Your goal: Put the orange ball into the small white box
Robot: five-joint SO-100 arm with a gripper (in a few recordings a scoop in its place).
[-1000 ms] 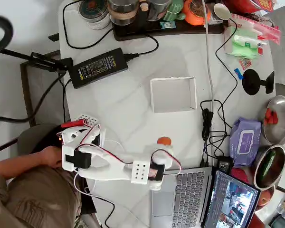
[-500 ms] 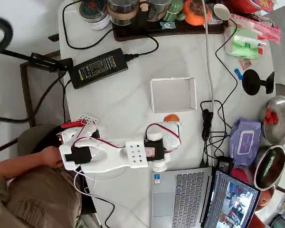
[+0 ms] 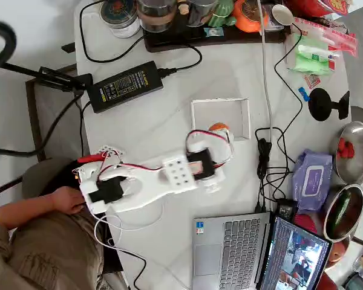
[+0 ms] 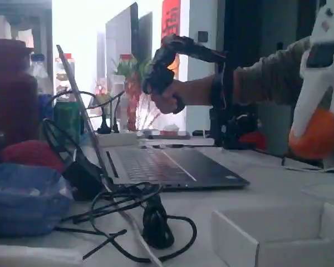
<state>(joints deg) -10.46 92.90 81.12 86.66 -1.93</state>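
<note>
Table: pale round tabletop, crowded round its rim — laptop and cable tangle near the small white box.
Room to move: bare tabletop left of the box, up to the black power adapter.
Gripper: the gripper clasps the orange ball — over the middle of the box's lower edge, lifted above its wall in the fixed view.

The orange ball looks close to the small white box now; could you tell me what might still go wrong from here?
1. In the overhead view the orange ball sits near the middle of the small white box's lower edge, so a release now might clip the thin wall and bounce out.
2. In the fixed view the ball hangs well above the box rim; dropped from there, it could hop over the low walls.
3. The pincer may nudge the light box if it descends.
</note>
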